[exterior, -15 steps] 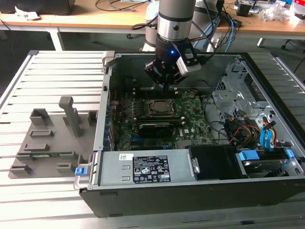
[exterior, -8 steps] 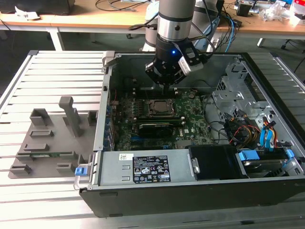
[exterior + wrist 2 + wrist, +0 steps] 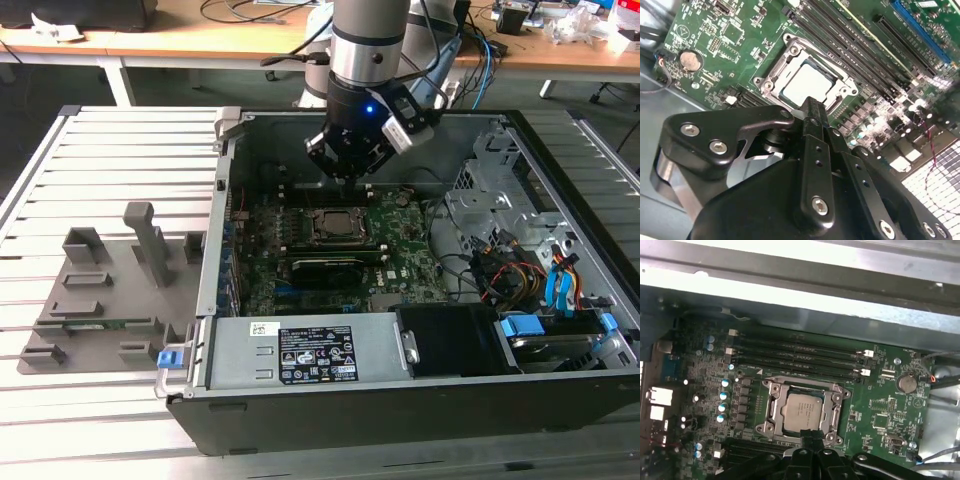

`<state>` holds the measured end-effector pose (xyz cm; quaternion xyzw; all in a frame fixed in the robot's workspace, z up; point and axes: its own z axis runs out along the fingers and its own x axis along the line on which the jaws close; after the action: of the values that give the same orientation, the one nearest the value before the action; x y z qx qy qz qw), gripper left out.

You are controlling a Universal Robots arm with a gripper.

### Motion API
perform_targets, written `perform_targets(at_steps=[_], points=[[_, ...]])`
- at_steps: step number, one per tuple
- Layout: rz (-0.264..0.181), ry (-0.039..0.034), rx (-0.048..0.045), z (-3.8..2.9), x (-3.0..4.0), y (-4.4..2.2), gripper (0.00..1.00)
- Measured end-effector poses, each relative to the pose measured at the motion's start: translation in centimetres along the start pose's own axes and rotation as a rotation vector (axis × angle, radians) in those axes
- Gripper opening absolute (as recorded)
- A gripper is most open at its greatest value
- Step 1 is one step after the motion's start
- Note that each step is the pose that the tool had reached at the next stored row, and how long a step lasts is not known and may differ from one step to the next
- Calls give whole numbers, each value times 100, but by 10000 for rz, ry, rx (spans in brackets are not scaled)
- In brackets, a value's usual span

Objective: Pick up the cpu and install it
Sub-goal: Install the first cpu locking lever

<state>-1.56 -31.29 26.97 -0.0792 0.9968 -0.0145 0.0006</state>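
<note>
cpu [image 3: 801,410] seated in socket frame [image 3: 771,405] on green motherboard [image 3: 880,410], gripper [image 3: 345,172] above it, fingers pressed together holding nothing, open computer case [image 3: 300,352], grey parts tray [image 3: 100,290] at exterior view's left, slatted metal table [image 3: 120,150], wooden benches behind

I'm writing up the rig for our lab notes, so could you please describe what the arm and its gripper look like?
The arm is a thick silver-grey cylinder ending in a black wrist with a small blue light. Cables run along it, and a grey-and-black box is mounted at the wrist. The gripper is black; in the second wrist view its matte black linkage plates carry silver screw heads.
</note>
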Motion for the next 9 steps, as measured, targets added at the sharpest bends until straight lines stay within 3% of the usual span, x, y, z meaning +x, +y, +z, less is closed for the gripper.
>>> perform_targets(at_steps=[9], points=[[-1176,-34,1,0,0,0,11]])
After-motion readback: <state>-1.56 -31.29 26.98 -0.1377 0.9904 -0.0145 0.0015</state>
